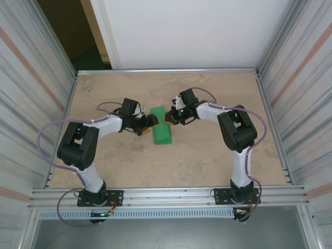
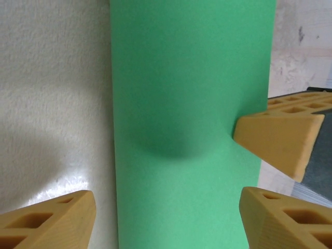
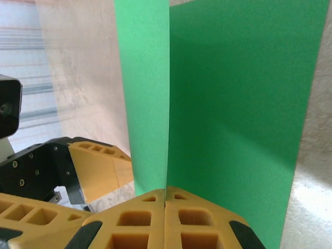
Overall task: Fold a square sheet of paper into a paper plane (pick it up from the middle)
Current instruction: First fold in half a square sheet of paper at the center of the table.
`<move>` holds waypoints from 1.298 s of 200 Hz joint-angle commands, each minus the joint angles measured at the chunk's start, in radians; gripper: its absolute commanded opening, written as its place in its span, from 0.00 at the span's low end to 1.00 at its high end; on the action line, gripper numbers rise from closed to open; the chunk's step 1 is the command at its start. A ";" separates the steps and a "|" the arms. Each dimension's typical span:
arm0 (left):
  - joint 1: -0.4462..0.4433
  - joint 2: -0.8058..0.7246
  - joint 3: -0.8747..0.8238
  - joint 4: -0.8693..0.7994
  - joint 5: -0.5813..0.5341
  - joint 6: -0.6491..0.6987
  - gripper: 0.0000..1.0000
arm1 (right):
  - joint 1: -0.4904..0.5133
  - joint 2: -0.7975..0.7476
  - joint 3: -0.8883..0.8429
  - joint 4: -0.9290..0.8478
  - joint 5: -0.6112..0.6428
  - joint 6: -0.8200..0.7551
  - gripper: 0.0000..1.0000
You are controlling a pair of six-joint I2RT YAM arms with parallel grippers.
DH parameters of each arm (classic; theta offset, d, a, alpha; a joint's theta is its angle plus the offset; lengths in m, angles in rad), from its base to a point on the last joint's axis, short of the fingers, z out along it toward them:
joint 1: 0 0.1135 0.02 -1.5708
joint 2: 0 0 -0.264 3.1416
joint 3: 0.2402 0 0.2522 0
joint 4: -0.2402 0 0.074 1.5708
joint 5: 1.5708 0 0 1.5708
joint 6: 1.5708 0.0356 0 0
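The square sheet of paper (image 1: 162,130) is bright green and stands bent into a tent shape at the middle of the table. My right gripper (image 1: 168,121) is shut on its right side; in the right wrist view its closed fingertips (image 3: 166,193) pinch the paper (image 3: 233,104) where two flaps meet at a crease. My left gripper (image 1: 149,122) is at the paper's left side, open. In the left wrist view its fingers (image 2: 52,220) straddle the green strip (image 2: 187,104) without touching it, and the right gripper's tip (image 2: 275,137) presses in from the right edge.
The tan table (image 1: 207,155) is boxed in by corrugated side walls (image 1: 31,93) and a white back wall (image 1: 187,31). An aluminium rail (image 1: 166,196) runs along the near edge by both arm bases. Cables loop off each arm.
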 commanded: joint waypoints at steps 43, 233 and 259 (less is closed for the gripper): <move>-0.021 0.073 0.091 -0.075 -0.059 0.054 0.63 | -0.013 0.035 -0.007 0.032 -0.038 0.023 0.00; -0.044 0.217 0.237 -0.227 -0.146 0.140 0.43 | -0.045 -0.056 -0.089 0.041 0.038 0.044 0.28; -0.057 0.238 0.230 -0.249 -0.164 0.160 0.41 | -0.074 -0.153 -0.144 0.016 0.118 0.047 0.34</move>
